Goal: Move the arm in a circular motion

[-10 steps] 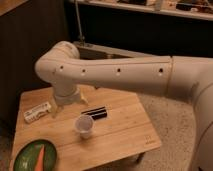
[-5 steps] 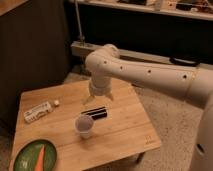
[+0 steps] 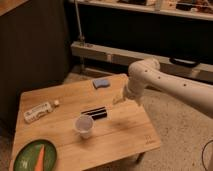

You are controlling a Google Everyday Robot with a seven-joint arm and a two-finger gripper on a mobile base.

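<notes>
arm: enters from right of frame, bends down at center
gripper: center, over table, up-right of black bar
grip state: open

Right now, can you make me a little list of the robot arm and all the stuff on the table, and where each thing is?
arm: cream-white, reaches in from the right, bends down over the table
gripper: pale tip at the arm's end, over the table's right half
table: light wood
cup: white, upright, front middle
black object: flat, just behind the cup
blue object: near the far edge
plate: green, front left corner, holds a carrot
bottle: white, left side
</notes>
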